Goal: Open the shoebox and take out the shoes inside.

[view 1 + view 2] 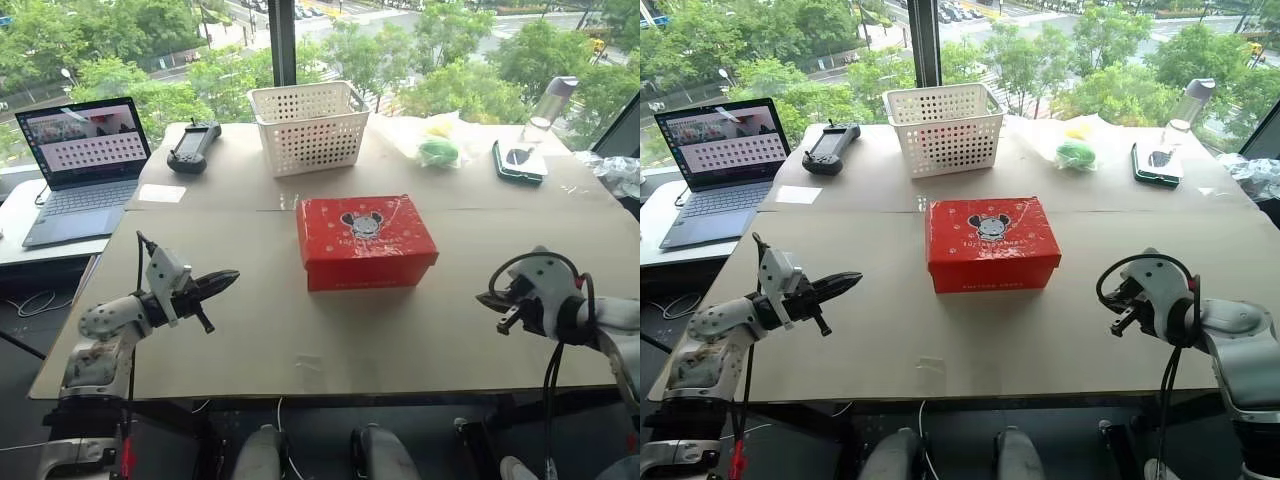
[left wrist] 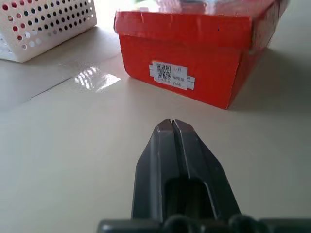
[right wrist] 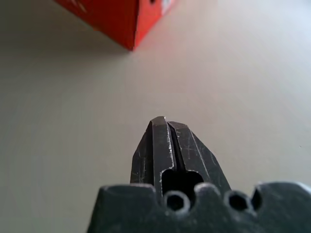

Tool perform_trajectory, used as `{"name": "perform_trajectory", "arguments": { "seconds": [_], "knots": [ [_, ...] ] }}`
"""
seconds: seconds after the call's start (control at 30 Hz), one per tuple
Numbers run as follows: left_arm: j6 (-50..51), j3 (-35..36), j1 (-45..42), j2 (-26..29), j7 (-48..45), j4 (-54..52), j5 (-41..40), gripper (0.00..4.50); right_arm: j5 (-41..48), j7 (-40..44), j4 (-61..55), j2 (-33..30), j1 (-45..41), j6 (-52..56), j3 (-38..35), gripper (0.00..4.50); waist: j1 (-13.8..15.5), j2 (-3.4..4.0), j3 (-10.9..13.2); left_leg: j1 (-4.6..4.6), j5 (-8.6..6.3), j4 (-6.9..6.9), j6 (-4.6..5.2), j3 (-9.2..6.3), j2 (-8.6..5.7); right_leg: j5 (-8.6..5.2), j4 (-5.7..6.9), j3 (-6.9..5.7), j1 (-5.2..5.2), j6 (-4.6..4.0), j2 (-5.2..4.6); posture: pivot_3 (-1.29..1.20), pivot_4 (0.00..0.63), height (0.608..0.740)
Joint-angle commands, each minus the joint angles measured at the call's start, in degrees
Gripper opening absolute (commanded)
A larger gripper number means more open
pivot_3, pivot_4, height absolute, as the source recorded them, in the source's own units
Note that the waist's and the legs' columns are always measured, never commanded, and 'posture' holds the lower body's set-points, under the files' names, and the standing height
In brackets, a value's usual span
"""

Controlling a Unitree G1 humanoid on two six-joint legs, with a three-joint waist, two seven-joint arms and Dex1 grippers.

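Nothing is done yet. The red shoebox [image 1: 365,242] sits shut mid-desk [image 1: 250,330]. The left tool [image 1: 222,279] and right tool [image 1: 487,298] are both closed, empty, well apart from it.

Red shoebox [image 1: 366,242] mid-table; lid shut, mouse print on top

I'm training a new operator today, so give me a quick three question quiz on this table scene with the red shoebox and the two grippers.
1. True or false: the shoebox lid is open.
2. Which state fits both the left gripper and right gripper? A open, B shut and holding nothing, C shut on a shoe.
3. What stands directly behind the shoebox, towards the window?

Key: 1 false, the lid is closed. 2 B. 3 the white perforated basket.
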Motion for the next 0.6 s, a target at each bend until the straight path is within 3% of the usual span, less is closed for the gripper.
{"name": "perform_trajectory", "arguments": {
  "seconds": [0.03,0.27,0.43,0.6],
  "knots": [
    [-0.3,0.9,-0.9,3.1,-2.8,1.4,-0.4,0.0,2.1,-7.2,-3.0,7.1,-4.3,5.1,3.7,0.1,-0.1,0.03,0.0,0.06,0.0,-0.08,-0.01,-0.01,-0.03,0.0,-0.02,0.03,0.0,0.0,-0.03,0.0,0.15,0.733],
    [0.3,0.1,-1.9,3.6,-2.6,1.4,-0.3,0.0,-3.5,-18.6,0.6,13.7,-6.8,4.7,10.1,0.1,0.6,0.04,0.0,-0.45,0.12,-0.16,0.22,0.12,-0.15,-0.16,-0.12,-0.01,-0.31,0.06,-0.09,0.0,0.15,0.733],
    [0.7,-0.2,-1.4,3.1,-1.3,0.5,0.0,0.0,-4.8,-28.2,3.4,23.3,-10.0,5.0,8.0,0.1,0.3,0.01,0.0,-0.64,0.24,-0.17,0.59,0.26,-0.13,0.0,-0.18,-0.03,-0.44,0.31,-0.02,0.0,0.15,0.733],
    [0.7,-0.7,-1.2,3.1,-0.8,0.6,0.4,0.0,-1.3,-29.2,0.0,26.7,-12.2,7.6,5.3,0.1,0.1,0.02,0.0,-0.63,0.25,-0.18,0.57,0.24,-0.09,-0.14,-0.08,-0.04,-0.5,0.13,0.01,0.0,0.15,0.733]
  ]
}}
